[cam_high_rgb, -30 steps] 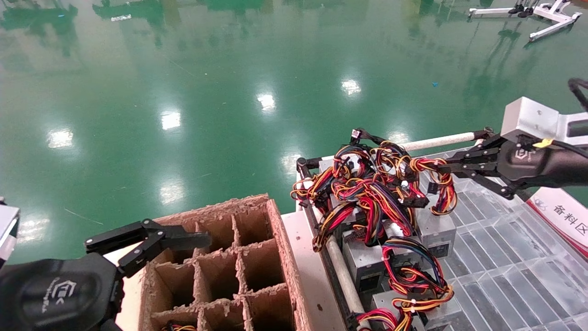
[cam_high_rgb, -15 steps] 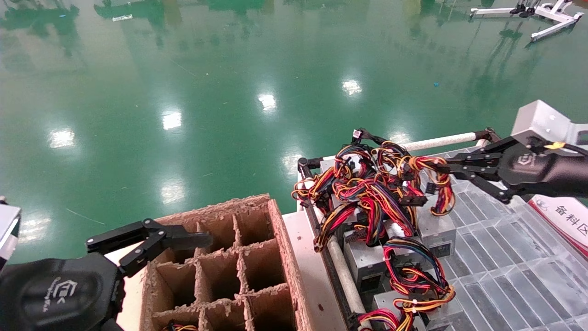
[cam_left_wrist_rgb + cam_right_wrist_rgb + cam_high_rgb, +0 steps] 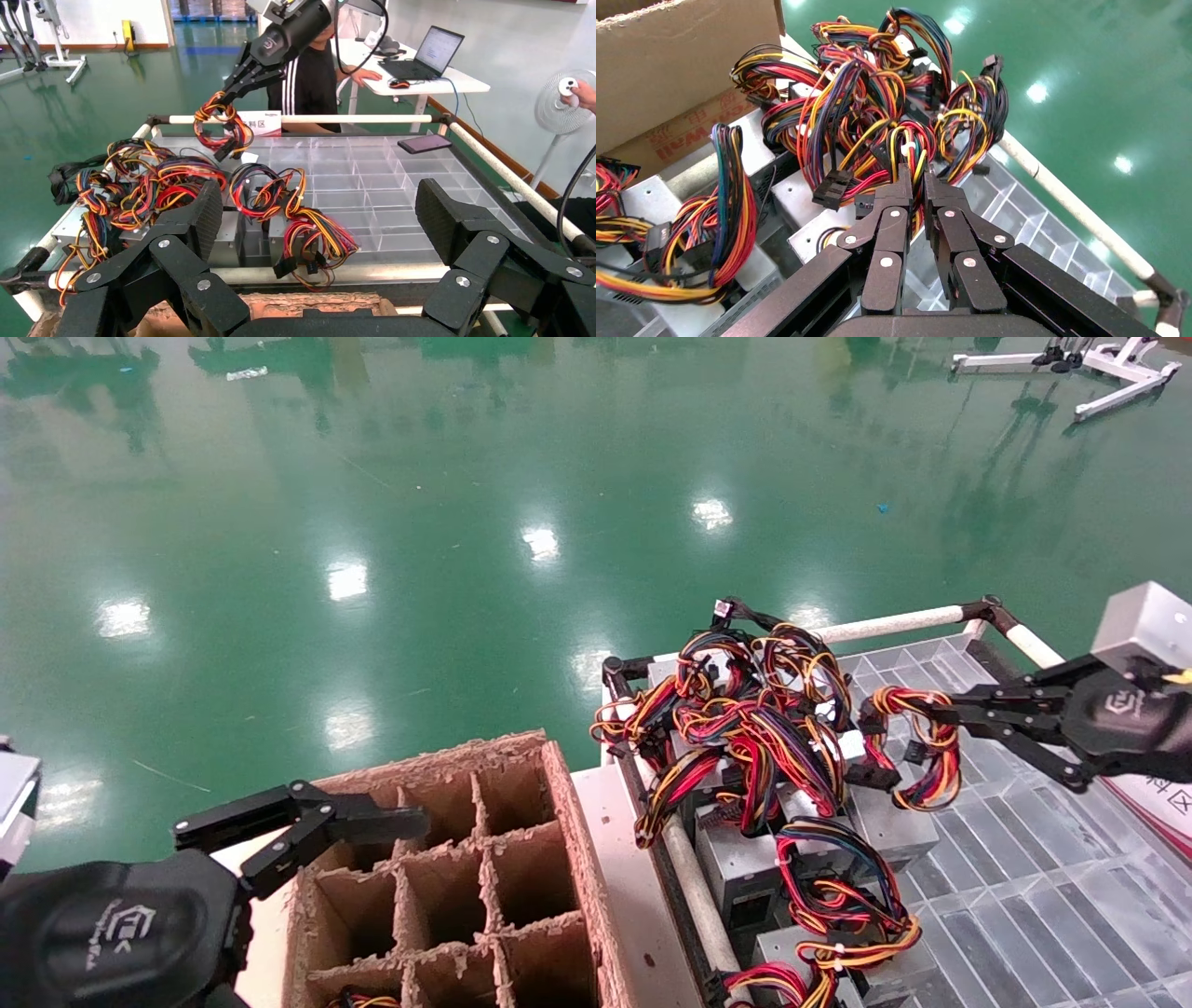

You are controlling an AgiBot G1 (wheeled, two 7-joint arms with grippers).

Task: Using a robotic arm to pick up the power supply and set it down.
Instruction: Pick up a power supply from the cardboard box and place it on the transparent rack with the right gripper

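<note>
Several grey power supply boxes with red, yellow, orange and black wires lie heaped at the left end of a clear gridded tray. My right gripper is shut on the looped wire bundle of one power supply, whose grey box rests on the tray below the loop. In the right wrist view the fingers pinch yellow and red wires above that box. My left gripper hovers open over a cardboard box, holding nothing.
The cardboard box has divider cells, and wires show in one near cell. White rail tubes frame the tray. A person, a desk with a laptop and a fan stand beyond the tray. Green floor lies all around.
My right gripper has drawn back to the right and lower, pulling the wire loop out of the heap. The grey box beneath shifted slightly right. The left arm stayed put.
</note>
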